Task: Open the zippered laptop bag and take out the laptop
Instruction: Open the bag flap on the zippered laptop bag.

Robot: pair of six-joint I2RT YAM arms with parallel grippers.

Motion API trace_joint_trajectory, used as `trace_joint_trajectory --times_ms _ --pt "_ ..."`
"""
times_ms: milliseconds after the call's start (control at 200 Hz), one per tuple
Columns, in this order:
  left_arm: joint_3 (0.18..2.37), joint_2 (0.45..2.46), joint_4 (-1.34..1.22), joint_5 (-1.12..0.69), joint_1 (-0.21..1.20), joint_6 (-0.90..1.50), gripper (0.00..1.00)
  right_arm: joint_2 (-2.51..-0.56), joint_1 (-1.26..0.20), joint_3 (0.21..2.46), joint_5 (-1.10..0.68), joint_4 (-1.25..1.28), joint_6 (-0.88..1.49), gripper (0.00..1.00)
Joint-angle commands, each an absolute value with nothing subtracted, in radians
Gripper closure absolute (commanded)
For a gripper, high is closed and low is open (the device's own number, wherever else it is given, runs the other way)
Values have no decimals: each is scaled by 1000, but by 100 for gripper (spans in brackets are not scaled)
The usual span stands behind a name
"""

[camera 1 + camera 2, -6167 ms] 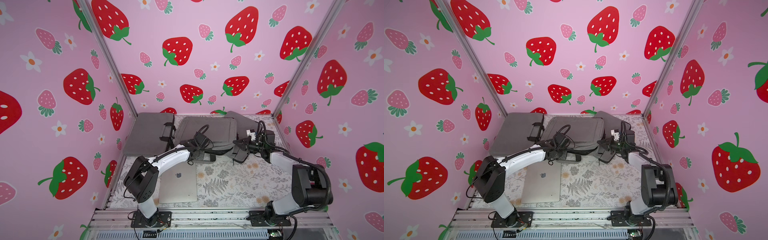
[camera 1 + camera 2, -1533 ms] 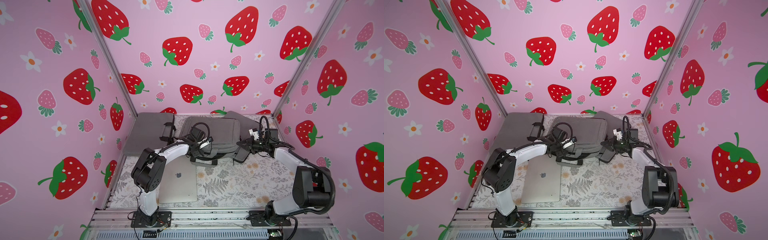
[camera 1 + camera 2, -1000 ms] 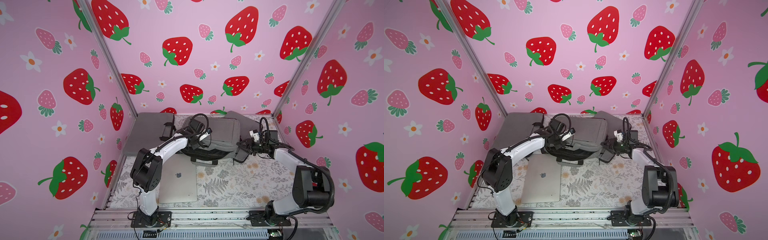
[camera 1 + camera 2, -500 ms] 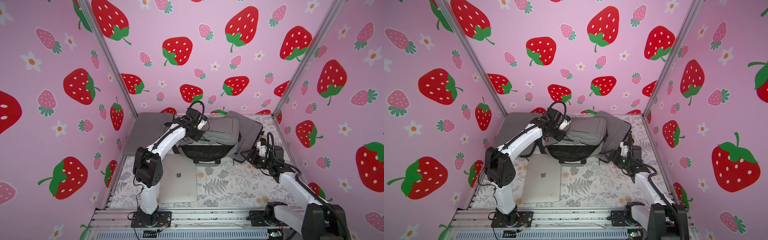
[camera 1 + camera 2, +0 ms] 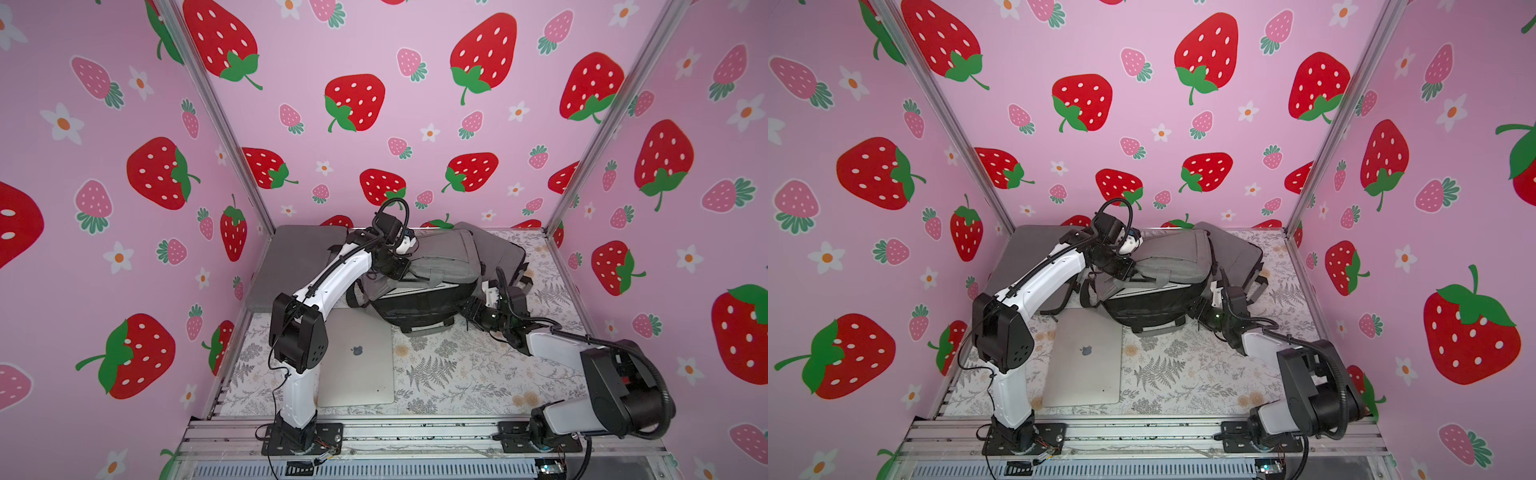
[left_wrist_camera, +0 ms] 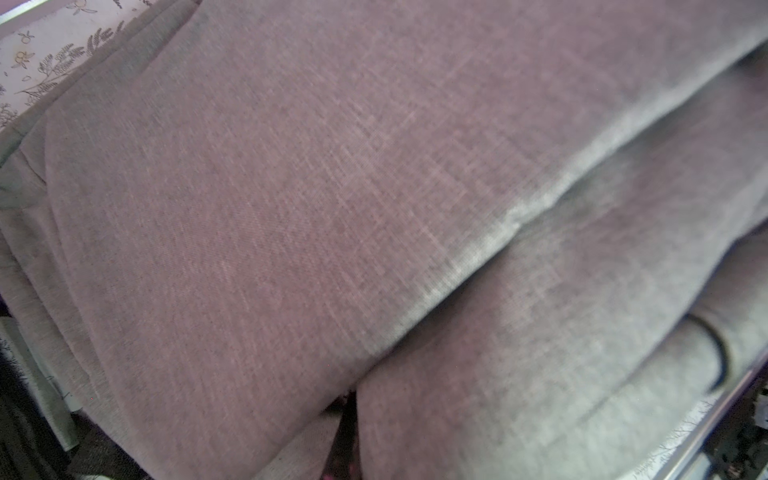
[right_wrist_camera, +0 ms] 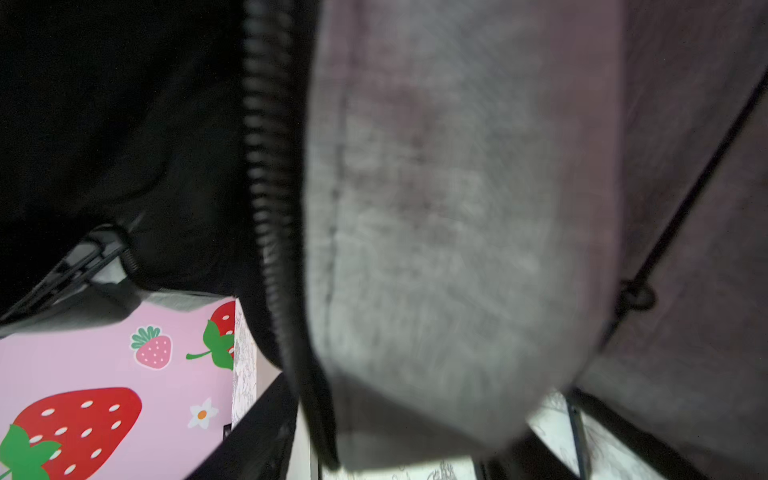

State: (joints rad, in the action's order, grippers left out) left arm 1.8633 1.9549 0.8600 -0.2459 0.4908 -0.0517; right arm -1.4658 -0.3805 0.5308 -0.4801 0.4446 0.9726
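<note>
left gripper [image 5: 394, 267] high on the bag [image 5: 446, 258], right gripper [image 5: 471, 306] low beside it

The laptop [image 5: 357, 357] lies flat on the table [image 5: 457, 374], front left. Behind it sits the bag [image 5: 444, 257], a sleeve [image 5: 299, 257] to its left.

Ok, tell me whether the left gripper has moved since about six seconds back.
Yes. The left gripper has moved away from the silver laptop, toward the back wall, gripping the bag by its top.
</note>
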Motion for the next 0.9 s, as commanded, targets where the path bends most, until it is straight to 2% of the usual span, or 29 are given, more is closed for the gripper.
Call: trace_joint_trajectory --times_ms 0,30,240,405,600,895 --pt "1935 1895 864 -386 493 17 100 -1506 -398 569 -450 568 1026 45" --pt "1937 1892 865 -394 494 23 100 -1515 -399 575 -451 576 1028 47" --pt "1962 1853 866 -421 494 43 100 -1513 -399 627 -441 516 984 85" --pt "1984 1809 867 -413 495 38 100 -1477 -390 694 -421 398 916 100" --pt "2033 1765 899 -382 494 24 100 -1485 -370 807 -424 302 855 100" --pt "2192 1750 1029 -203 470 -74 100 -1579 -398 931 -446 299 847 100"
